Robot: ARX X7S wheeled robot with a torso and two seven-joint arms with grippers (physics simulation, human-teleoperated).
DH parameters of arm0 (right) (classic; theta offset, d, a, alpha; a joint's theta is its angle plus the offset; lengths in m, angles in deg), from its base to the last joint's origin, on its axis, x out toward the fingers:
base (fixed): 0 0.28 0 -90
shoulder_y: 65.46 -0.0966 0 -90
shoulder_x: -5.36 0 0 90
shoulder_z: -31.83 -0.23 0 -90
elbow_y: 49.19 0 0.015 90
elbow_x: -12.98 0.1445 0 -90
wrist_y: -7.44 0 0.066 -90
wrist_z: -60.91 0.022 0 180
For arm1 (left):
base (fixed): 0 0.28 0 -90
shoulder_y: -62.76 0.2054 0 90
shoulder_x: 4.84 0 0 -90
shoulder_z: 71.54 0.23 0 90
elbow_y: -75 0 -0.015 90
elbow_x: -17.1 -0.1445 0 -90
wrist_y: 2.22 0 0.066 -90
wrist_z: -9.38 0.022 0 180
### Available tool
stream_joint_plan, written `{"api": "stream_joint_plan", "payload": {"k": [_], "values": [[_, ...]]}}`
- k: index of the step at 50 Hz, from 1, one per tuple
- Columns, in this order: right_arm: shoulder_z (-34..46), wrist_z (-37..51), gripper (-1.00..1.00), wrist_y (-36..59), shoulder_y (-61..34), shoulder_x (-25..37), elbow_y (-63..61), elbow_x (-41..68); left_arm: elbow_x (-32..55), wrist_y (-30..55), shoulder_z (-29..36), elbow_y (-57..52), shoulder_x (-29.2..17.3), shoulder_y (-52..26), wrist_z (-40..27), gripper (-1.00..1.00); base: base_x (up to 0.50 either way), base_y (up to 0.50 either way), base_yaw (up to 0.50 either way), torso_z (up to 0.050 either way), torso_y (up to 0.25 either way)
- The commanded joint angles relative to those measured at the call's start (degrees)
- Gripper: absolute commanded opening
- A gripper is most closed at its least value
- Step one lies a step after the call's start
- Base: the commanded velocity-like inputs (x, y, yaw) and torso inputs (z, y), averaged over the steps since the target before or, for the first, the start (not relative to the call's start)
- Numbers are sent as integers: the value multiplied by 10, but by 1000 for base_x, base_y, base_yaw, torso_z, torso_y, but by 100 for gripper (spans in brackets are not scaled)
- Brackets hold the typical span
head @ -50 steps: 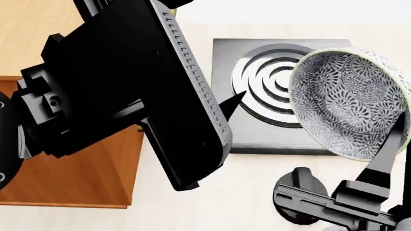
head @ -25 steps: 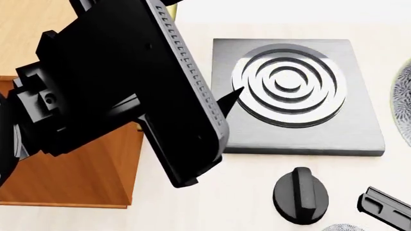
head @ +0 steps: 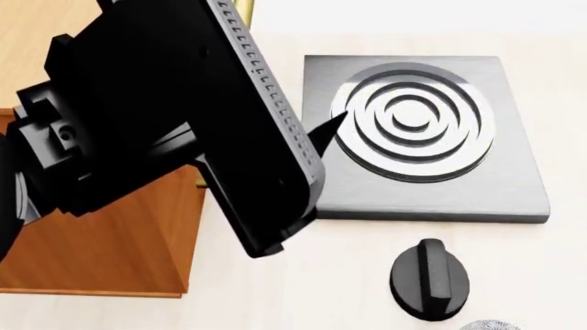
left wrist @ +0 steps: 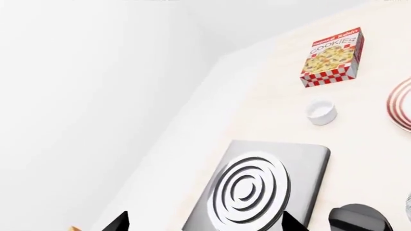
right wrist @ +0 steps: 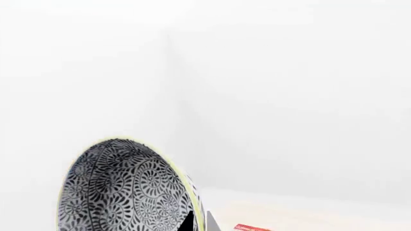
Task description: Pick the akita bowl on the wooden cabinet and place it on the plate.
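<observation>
The akita bowl [right wrist: 122, 187], white with a dense grey pattern, hangs tilted in the air in the right wrist view. My right gripper [right wrist: 199, 222] is shut on its rim, one finger inside and one outside. Neither shows in the head view. The wooden cabinet [head: 101, 254] stands at the left of the head view, partly behind my left arm. In the left wrist view the plate [left wrist: 401, 101], with red rings, shows only as an arc at the frame edge. My left gripper [left wrist: 205, 222] is open and empty above the stove.
A grey square stove [head: 422, 137] with a ringed burner lies on the pale counter, with a black knob [head: 429, 278] in front of it. A sliver of another patterned bowl [head: 491, 324] shows at the bottom edge. A cookies box [left wrist: 334, 55] and a small white cup [left wrist: 320, 111] stand near the plate.
My right arm has carried the bowl off to the right and out of the head view. The left arm has barely shifted.
</observation>
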Motion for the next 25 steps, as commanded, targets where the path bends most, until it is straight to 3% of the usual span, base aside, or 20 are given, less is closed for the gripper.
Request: {"api": "stream_joint_plan", "payload": {"k": [1,11,25], "values": [[-133,-7,-100,-67,124,-66,-1,-15,0,-4,-3,1,-3,2,-3,100,0,0,0,0,0],[-213,8,-100,-44,167,-109,-6,31,2,-8,-7,1,-5,4,-8,100,0,0,0,0,0],[-194,7,-100,-45,152,-105,-6,33,-8,-19,-9,5,-6,13,-17,100,0,0,0,0,0]]}}
